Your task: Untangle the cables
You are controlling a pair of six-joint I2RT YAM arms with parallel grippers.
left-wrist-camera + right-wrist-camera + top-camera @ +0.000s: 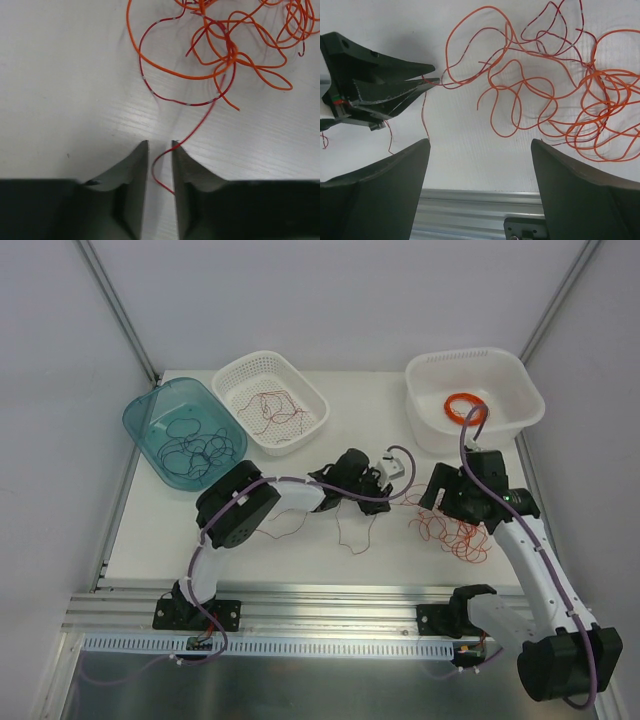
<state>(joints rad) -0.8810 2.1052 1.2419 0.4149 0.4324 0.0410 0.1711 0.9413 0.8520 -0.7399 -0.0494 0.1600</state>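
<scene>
White walls are boxing in a pale worktop [300, 565], and along its 12 o'clock edge three containers are sitting: a teal bin [140, 418], a white basket [222, 380] and a white tub [525, 415] holding an orange coil ring [455, 400]. You are dealing with the cables [452, 532], a loose orange-red and red snarl lying on the worktop toward 3 o'clock of centre, right beside the right arm's wrist. Expect them to be behaving like thread: almost weightless, limp, springy in their curls, and likely to be snagging on one another under a quick pull. Be taking hold of one strand near a free end, away from the knotted crossings.

Your left claw [160, 150] is reaching across from 9 o'clock, low over the worktop. Its jaws are standing a narrow slot apart, with a red strand [200, 122] running through that slot. Whether it is actually being pinched, I cannot tell. Your right claw [480, 165] is hovering over the snarl, jaws spread wide and carrying nothing.
</scene>
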